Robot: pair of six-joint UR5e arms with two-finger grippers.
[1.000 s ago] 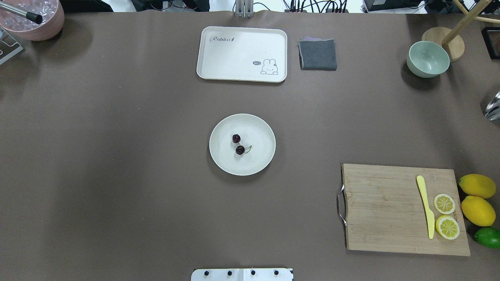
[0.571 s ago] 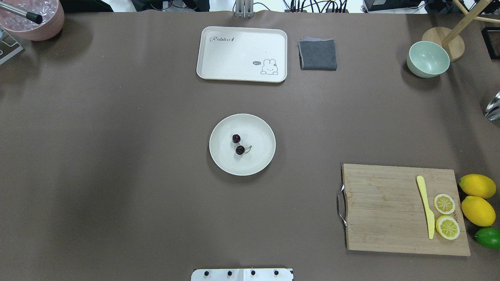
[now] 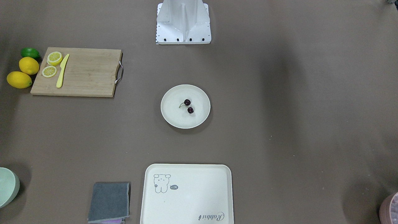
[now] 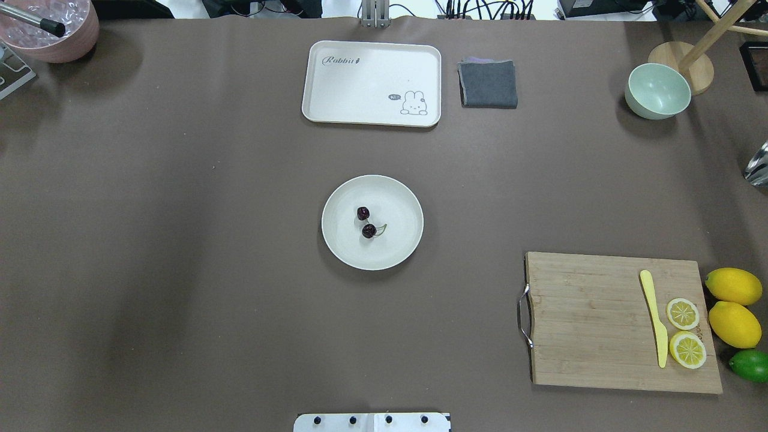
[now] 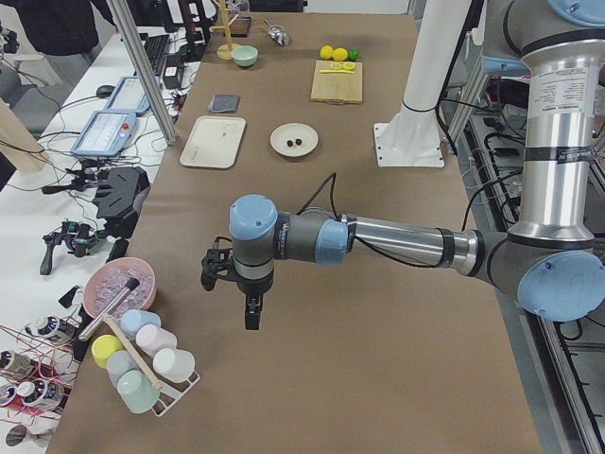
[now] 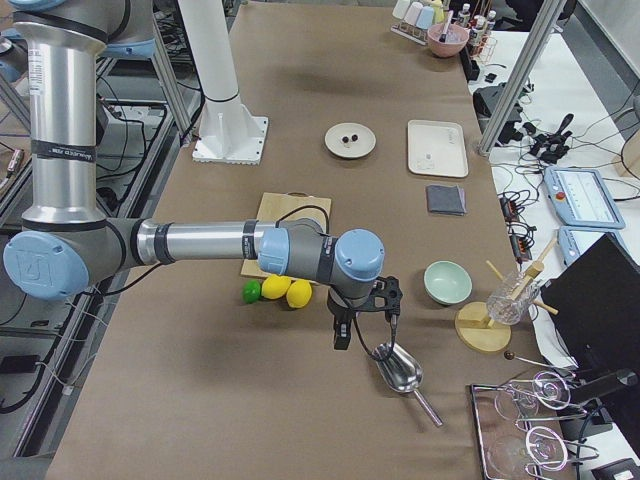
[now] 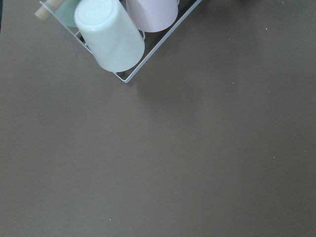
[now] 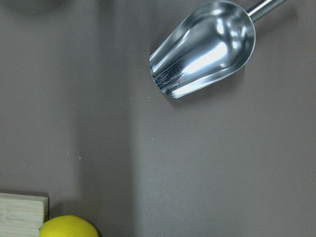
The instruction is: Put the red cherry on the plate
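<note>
The red cherry (image 4: pixel 366 222), a dark pair joined by thin stems, lies inside the round cream plate (image 4: pixel 403 243) at the table's middle; it also shows in the front view as the cherry (image 3: pixel 188 106) on the plate (image 3: pixel 173 115). Neither gripper is near it. The left gripper (image 5: pixel 251 317) hangs over the table's left end beside a cup rack, and the right gripper (image 6: pixel 343 337) hangs over the right end next to a metal scoop. Both show only in the side views, and both are open.
A cream tray (image 4: pixel 372 83), grey cloth (image 4: pixel 488 84) and mint bowl (image 4: pixel 657 90) sit at the far side. A cutting board (image 4: pixel 594 321) with knife and lemon slices is at the near right, beside lemons (image 4: pixel 733 306) and a lime. Metal scoop (image 8: pixel 205 49), cup rack (image 7: pixel 111 34).
</note>
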